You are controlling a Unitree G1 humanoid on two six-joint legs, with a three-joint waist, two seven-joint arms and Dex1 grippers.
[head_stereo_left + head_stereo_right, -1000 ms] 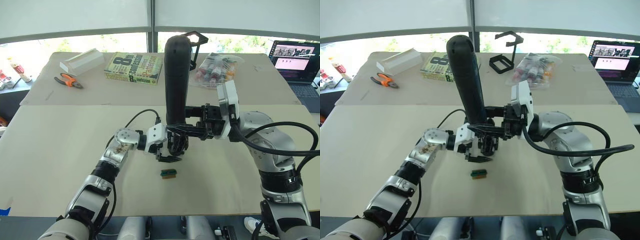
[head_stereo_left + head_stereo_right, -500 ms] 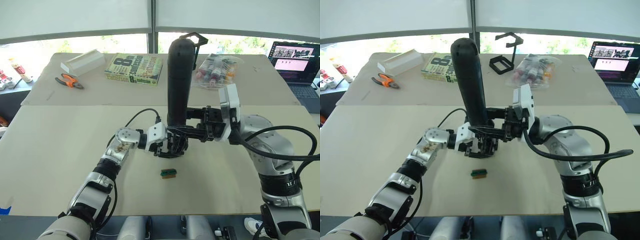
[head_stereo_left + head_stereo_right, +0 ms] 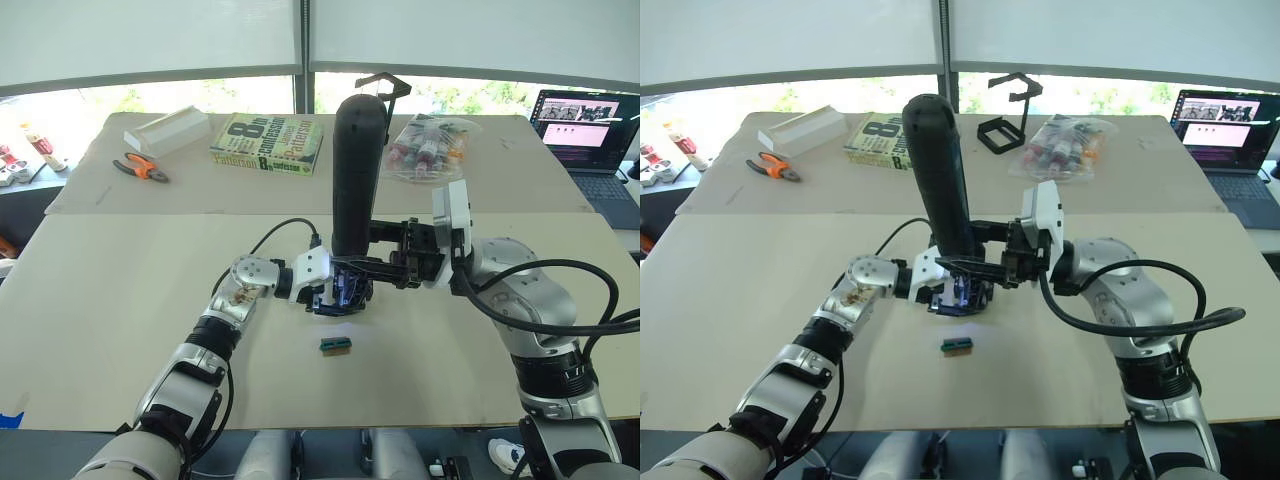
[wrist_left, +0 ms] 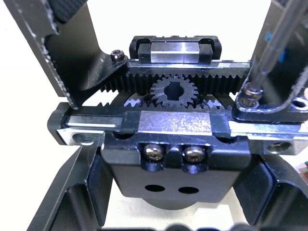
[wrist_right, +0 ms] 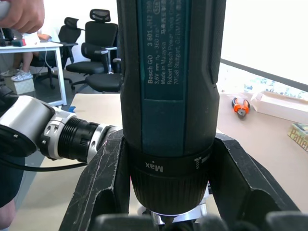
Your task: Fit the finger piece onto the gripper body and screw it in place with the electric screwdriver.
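Nearest the front edge of the table [image 3: 120, 360] lies a small green-and-brown block [image 3: 337, 345], loose and apart from the work. Just beyond it, about mid-table, the left gripper [image 3: 338, 296] has its fingers closed on the gripper body [image 4: 173, 139], holding it a little above the surface; the wrist view shows the body's toothed racks, a central gear and two screw heads, clamped from both sides. The finger piece [image 4: 274, 103] appears to be already seated on the body's rail at one end, though the close view makes that hard to confirm. The right gripper [image 3: 385, 268] is closed around the lower barrel of the electric screwdriver [image 3: 355, 175], which stands nearly upright with its thin bit [image 4: 267, 53] coming down onto a screw in that piece; a bluish glow shows under its nose. The screwdriver looks heavy and top-loaded, stiff, with a smooth casing, so a low grip near the collar seems right to keep the bit from wandering. The body is small, rigid and full of fine teeth, best held by its flat sides. Along the far edge sit pliers [image 3: 138, 166], a white box [image 3: 166, 128], a book [image 3: 266, 144], a bag of small items [image 3: 430, 143], a wire stand [image 3: 1007, 108] and a laptop [image 3: 590, 130].
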